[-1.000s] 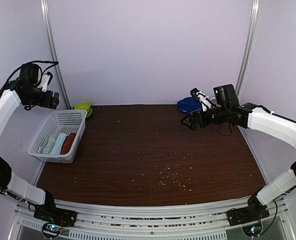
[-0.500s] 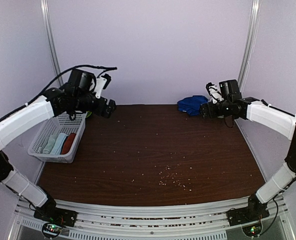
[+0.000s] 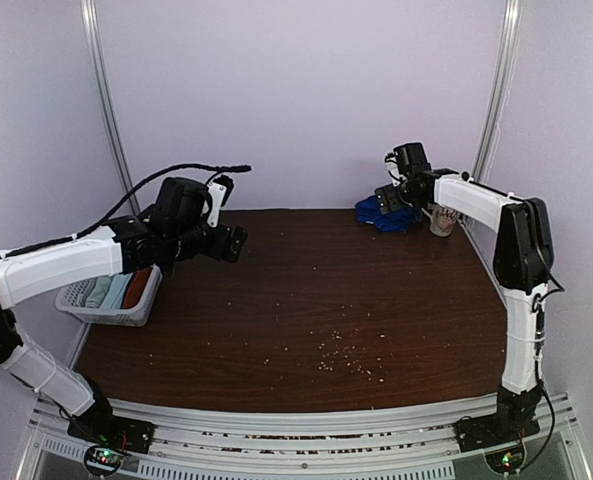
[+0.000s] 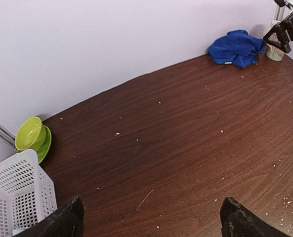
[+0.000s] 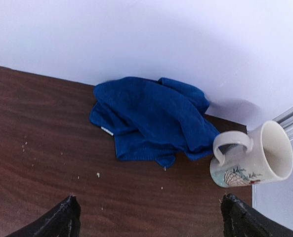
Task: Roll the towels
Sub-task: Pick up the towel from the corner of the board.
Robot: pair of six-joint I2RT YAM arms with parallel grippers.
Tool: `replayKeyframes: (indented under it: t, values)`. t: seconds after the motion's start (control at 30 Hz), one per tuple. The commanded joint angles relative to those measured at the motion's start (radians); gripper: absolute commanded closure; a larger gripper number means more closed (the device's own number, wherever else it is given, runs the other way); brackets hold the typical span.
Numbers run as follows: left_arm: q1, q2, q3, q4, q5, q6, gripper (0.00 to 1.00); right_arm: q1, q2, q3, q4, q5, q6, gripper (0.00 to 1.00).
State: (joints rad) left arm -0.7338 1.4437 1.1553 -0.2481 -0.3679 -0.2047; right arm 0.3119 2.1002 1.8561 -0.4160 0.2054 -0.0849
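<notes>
- Left gripper (image 3: 234,243) is wide open and holds nothing. It hangs in the air over the left part of the bench (image 3: 316,300) and touches no cloth.
- The right gripper (image 3: 388,196) is wide open too, and it is empty. It hangs just above the blue towel (image 5: 151,121) at the far right corner of the bench. As far as I can see, it does not touch the towel.
- The blue towel lies in a crumpled heap close to the back wall. It is not flat and it is not rolled. A white mug (image 5: 255,160) sits just beside it.
- The small green towel (image 3: 98,292) sits in the white basket (image 3: 116,312) at the left side of the bench, next to other cloths. The left arm hides part of the basket, so I cannot tell if this towel is rolled.
- I think the job is at the very start. The blue towel has not been picked up or spread out yet. It needs to be laid flat and then rolled. After that, the green towel may need the same.
</notes>
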Motion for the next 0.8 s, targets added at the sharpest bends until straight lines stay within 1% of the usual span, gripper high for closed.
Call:
replayKeyframes:
  t: [0.0, 0.13, 0.23, 0.43, 0.57, 0.67, 0.77]
  values:
    - [0.005, -0.154, -0.090, 0.167, -0.062, 0.004, 0.02, -0.012, 0.165, 0.243, -0.074, 0.065, -0.005, 0.00]
    - [0.005, -0.240, -0.115, 0.169, -0.095, 0.015, 0.02, -0.015, 0.289, 0.369, -0.056, 0.086, -0.008, 0.00]
    - [0.005, -0.259, -0.116, 0.142, -0.133, 0.004, 0.02, -0.021, 0.346, 0.390, -0.015, 0.122, -0.016, 0.00]
    - [0.005, -0.241, -0.122, 0.112, -0.032, 0.036, 0.02, -0.053, 0.430, 0.390, 0.021, 0.148, -0.049, 0.00]
    - [0.004, -0.240, -0.125, 0.108, 0.002, 0.062, 0.02, -0.070, 0.477, 0.391, 0.072, 0.202, -0.089, 0.01]
    - [0.005, -0.241, -0.135, 0.110, 0.020, 0.082, 0.02, -0.074, 0.507, 0.396, 0.114, 0.213, -0.148, 0.03]
    - [0.005, -0.245, -0.150, 0.108, 0.019, 0.092, 0.02, -0.074, 0.549, 0.435, 0.124, 0.218, -0.205, 0.04]
